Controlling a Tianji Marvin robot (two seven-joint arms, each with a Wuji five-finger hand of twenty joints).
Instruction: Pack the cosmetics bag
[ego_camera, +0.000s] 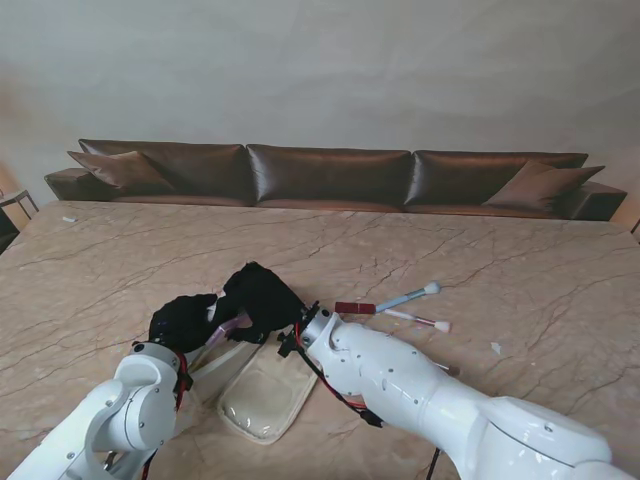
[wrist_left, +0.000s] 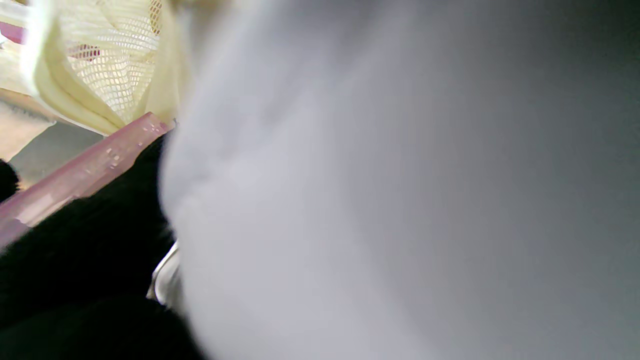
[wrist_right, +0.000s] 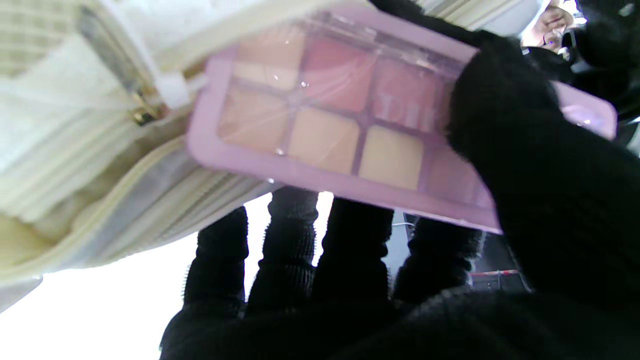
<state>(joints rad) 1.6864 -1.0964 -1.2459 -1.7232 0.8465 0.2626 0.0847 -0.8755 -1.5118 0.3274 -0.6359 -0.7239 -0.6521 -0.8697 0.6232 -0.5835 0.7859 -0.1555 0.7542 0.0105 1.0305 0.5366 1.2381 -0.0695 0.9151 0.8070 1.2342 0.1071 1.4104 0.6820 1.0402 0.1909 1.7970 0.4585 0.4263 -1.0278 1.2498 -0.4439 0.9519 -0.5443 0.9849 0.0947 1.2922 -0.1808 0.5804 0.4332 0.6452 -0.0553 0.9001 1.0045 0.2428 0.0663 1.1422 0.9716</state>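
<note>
Right hand (wrist_right: 525, 210) clamped on pink eyeshadow palette (wrist_right: 330, 125), thumb over its clear lid, one end poking into cream cosmetics bag (ego_camera: 262, 395) near the tabletop's (ego_camera: 520, 260) front edge. Left hand (ego_camera: 183, 322) alongside, gripping something. Two brushes (ego_camera: 415, 306) toward the right.

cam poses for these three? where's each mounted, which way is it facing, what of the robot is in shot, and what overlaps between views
Stand: above the shoulders, looking down the table toward a sofa; both arms, left hand, right hand, cream bag, brushes.
Left wrist: along the fingers, mostly blocked by a white blur; black glove at the edge.
Right wrist: along the fingers; gloved fingers hold a pink palette at the bag.
Shared: palette and bag in both wrist views.
</note>
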